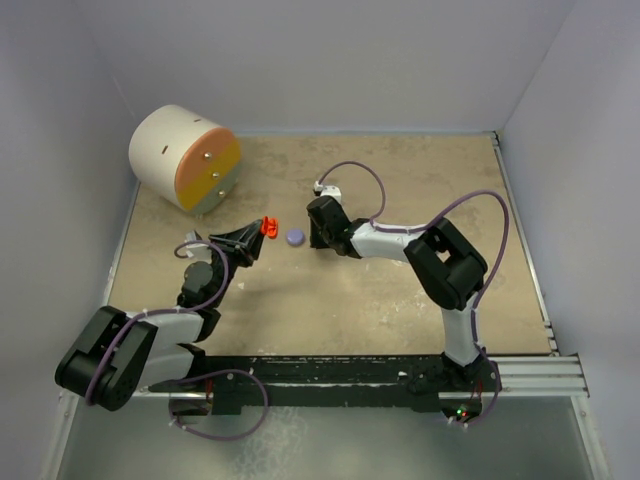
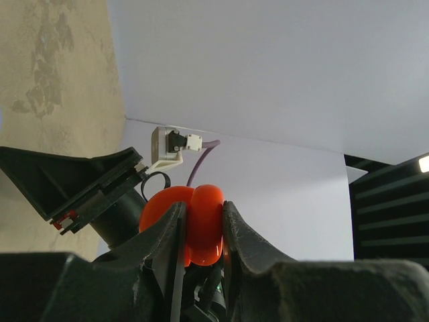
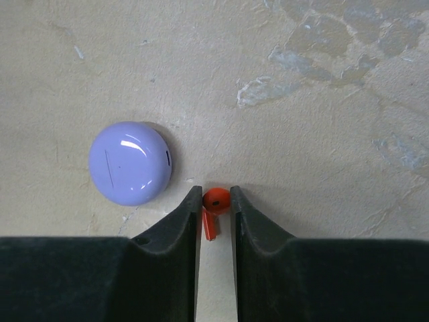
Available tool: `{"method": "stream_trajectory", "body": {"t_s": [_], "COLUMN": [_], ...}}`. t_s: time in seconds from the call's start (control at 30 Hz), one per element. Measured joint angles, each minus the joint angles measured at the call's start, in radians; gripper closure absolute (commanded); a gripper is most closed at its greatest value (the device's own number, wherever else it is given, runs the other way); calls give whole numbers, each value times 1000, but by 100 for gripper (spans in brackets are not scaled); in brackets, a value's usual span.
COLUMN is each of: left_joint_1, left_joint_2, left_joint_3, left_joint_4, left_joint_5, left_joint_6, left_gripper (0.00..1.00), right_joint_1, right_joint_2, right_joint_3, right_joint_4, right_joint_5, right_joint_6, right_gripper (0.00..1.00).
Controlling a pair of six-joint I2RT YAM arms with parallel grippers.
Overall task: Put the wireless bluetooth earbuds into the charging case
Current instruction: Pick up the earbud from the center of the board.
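The right hand flanked a red earbud lying on the tabletop beside a lavender case, pinched or not I couldn't tell; it looked tiny, light, slick, best nipped across its round head; the left hand clenched a red case.

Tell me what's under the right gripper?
A tiny red earbud lies on the table between the fingertips of the right gripper, beside a closed lavender charging case. Anything beneath the gripper's black body is hidden.
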Motion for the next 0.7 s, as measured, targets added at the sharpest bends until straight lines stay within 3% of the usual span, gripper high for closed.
{"method": "stream_trajectory", "body": {"t_s": [0.13, 0.37, 0.7], "left_joint_1": [1, 1, 1], "left_joint_2": [0, -6, 0], "left_joint_3": [0, 2, 91], "left_joint_4": [0, -21, -113], "left_joint_5": [2, 15, 69], "left_joint_6": [0, 5, 56], "left_gripper": [100, 100, 100], "right_joint_1": [0, 0, 0], "right_joint_2": [0, -21, -237], "right_joint_3": [0, -46, -239], "right_joint_4": [2, 53, 114], "right_joint_5": [-2, -9, 11], "right_joint_6": [0, -2, -68], "right_gripper": [90, 94, 100]}}
